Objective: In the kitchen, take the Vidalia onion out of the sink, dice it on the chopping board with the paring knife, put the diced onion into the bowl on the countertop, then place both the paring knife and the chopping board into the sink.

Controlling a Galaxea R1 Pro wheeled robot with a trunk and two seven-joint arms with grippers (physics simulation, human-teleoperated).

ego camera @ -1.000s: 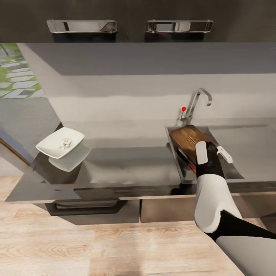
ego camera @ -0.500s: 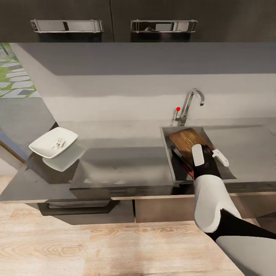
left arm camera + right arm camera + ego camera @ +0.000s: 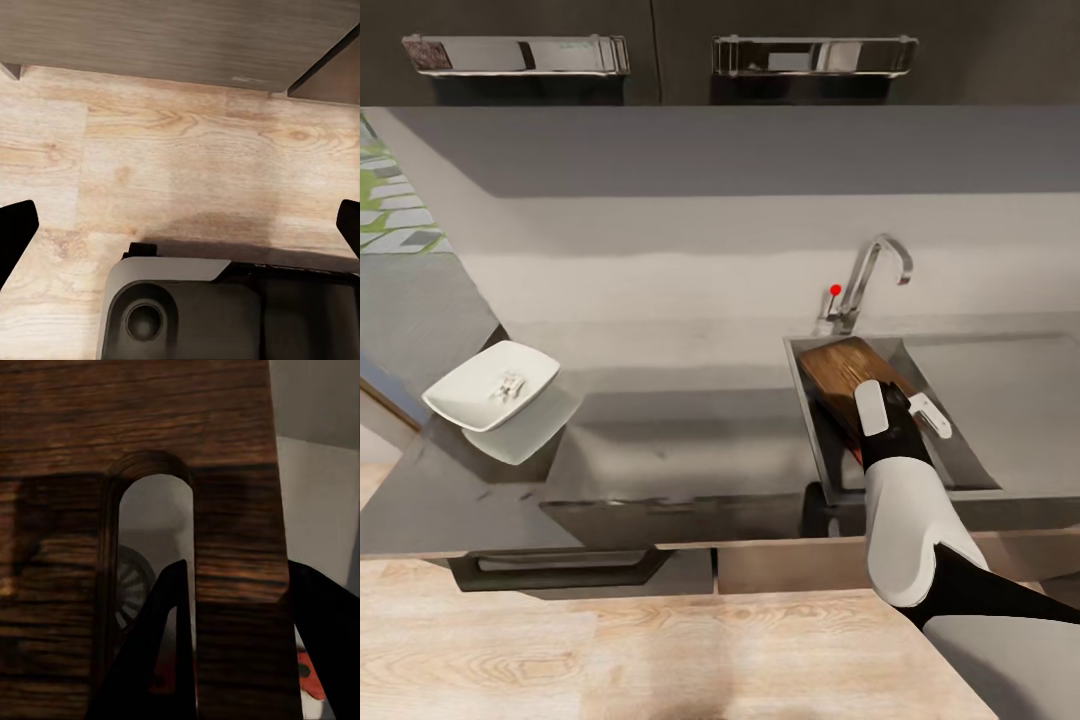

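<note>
Reaching down into the sink (image 3: 960,455), the right arm holds the chopping board (image 3: 845,372) with its right tool (image 3: 898,412). The board leans tilted inside the basin, against the sink's left wall, its far end near the tap (image 3: 872,270) at the back edge of the bench (image 3: 680,440). The right wrist view shows the board's slot hole (image 3: 156,540) up close, with one dark finger (image 3: 154,652) of the tool reaching into the slot and the other finger on the board's outer edge, so the tool is closed around the wooden strip beside the slot. A round drain (image 3: 133,583) shows through the slot. Small red patches low in that view and a red sliver beside the board in the head view may be the knife, but this is too hidden to tell.

Toward the left end of the bench sits the white bowl (image 3: 490,385), holding tiny pale onion pieces (image 3: 510,383).

The left tool (image 3: 180,225) hangs over the wood floor (image 3: 180,165), its fingertips spread wide apart at the view's edges, holding nothing.
</note>
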